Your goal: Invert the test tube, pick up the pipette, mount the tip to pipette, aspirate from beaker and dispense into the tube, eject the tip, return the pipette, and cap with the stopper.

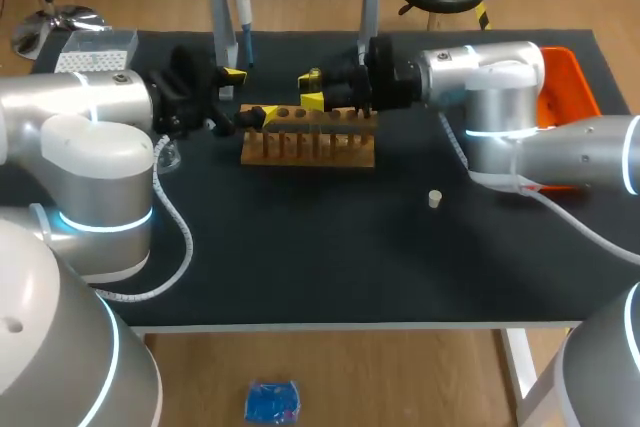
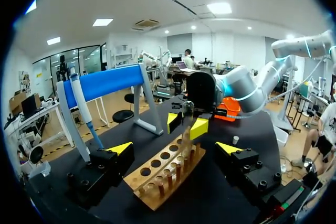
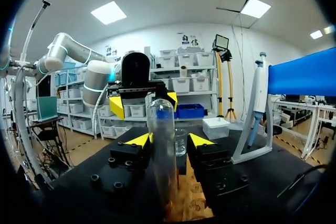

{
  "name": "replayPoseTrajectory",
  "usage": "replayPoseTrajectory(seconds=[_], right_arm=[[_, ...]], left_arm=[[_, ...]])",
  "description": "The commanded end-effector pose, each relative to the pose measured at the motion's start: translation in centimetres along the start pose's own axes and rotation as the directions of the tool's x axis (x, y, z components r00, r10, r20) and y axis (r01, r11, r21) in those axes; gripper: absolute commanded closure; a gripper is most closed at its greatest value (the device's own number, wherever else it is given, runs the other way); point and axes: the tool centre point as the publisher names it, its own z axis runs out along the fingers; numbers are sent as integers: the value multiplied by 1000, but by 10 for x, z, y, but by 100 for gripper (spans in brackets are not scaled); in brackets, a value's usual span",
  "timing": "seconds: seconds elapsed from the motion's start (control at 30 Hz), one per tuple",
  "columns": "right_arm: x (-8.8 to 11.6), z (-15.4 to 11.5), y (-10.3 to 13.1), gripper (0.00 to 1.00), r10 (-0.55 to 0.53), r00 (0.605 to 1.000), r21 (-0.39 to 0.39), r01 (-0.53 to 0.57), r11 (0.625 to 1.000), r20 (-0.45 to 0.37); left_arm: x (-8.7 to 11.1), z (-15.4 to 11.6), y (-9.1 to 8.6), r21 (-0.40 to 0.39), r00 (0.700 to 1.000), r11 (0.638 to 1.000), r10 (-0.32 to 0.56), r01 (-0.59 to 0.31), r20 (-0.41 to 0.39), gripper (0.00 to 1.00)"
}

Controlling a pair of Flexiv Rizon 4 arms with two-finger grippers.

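Test tube (image 3: 163, 150) stands upright in the wooden rack (image 1: 308, 147), near the rack's middle, so I judge the first step, inverting the tube, to be the one in hand. The right tool (image 1: 310, 89) reaches in level over the rack with a finger on either side of the tube. The right wrist view shows a sliver of gap between the glass and one finger, so I read this tool as spread around the tube, not clamped on it. The left tool (image 1: 245, 97) hangs wide open at the rack's end on the left arm's side, gripping nothing. The next move, as I judge it, calls for the right tool to close squarely on the glass, lift it straight out of its hole, then turn it over without striking the rack. The pipette (image 1: 240, 7) hangs on its stand beyond the rack, the beaker (image 3: 180, 142) sits past the rack's end near the left arm, and the stopper (image 1: 435, 199) lies on the bench (image 1: 330, 267) on the rack's near side, toward the right arm.
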Motion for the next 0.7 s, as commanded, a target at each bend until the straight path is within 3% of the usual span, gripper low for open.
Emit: replayPoseTrajectory(seconds=[0.03, 0.13, 0.2, 0.23, 0.27, 0.7], right_arm=[[3, -1, 1, 63, 0, 1000, 0, 0, 1000, 12], [3, -2, 1, 64, 1, 1000, -2, -1, 1000, 15], [3, -2, 1, 73, 2, 1000, -3, -2, 1000, 18], [3, -3, 1, 94, 3, 1000, -4, -3, 1000, 19], [3, -3, 1, 100, 3, 1000, -6, -3, 1000, 21], [4, -4, 3, 100, 0, 1000, 8, 0, 1000, 19]], left_arm=[[0, 0, 1, 1, 1000, 1000, 1, -1, 0, 0], [0, 0, 1, 1, 1000, 1000, 1, -1, 0, 0], [0, 0, 1, 1, 1000, 1000, 1, -1, 0, 0], [0, 0, 1, 1, 1000, 1000, 1, -1, 0, 0], [0, 0, 1, 1, 1000, 1000, 1, -1, 0, 0], [0, 0, 1, 1, 1000, 1000, 1, -1, 0, 0]])
